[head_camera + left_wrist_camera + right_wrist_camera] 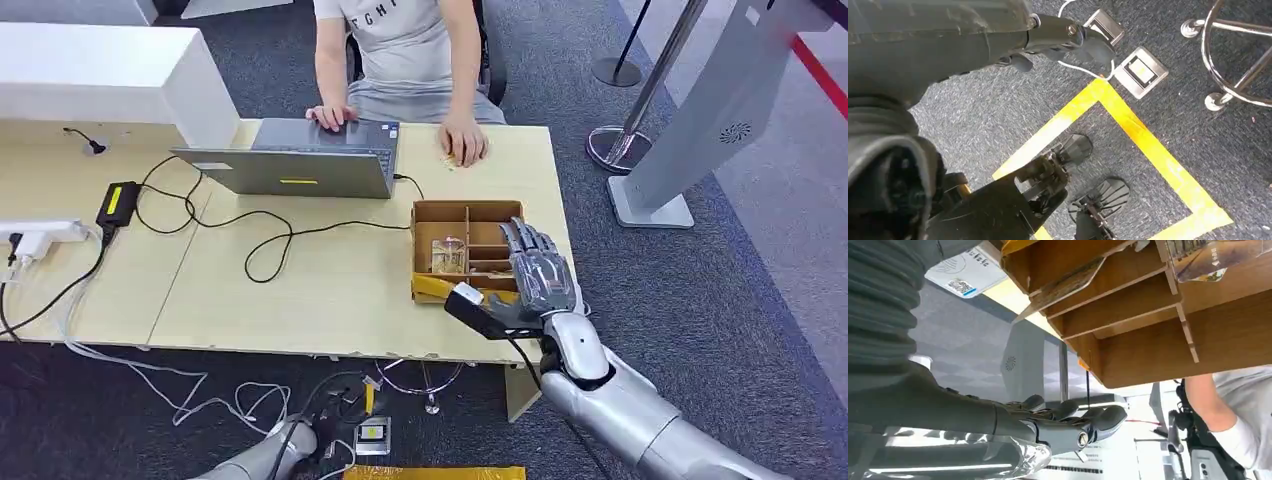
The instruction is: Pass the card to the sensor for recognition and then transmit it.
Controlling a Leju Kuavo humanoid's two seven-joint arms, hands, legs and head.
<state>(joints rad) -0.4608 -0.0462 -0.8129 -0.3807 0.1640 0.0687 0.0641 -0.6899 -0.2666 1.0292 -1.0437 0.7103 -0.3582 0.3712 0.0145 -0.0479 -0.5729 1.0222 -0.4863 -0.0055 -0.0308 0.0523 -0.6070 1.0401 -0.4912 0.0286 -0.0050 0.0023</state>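
Left hand [1058,40] hangs low over floor, fingers hard to read, grip unclear. Right hand [535,275] at tabletop's [300,290] near right corner, fingers spread flat, empty, beside wooden divider box [465,215]. Card [449,254] stands in box, print unreadable. Person's hands [463,140] at far edge.

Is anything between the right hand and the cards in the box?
Yes, the box's low dividers. The right hand, fingers spread and empty, sits at the wooden box's right edge, with the cards standing in an open compartment just to its left; only low dividers lie between.
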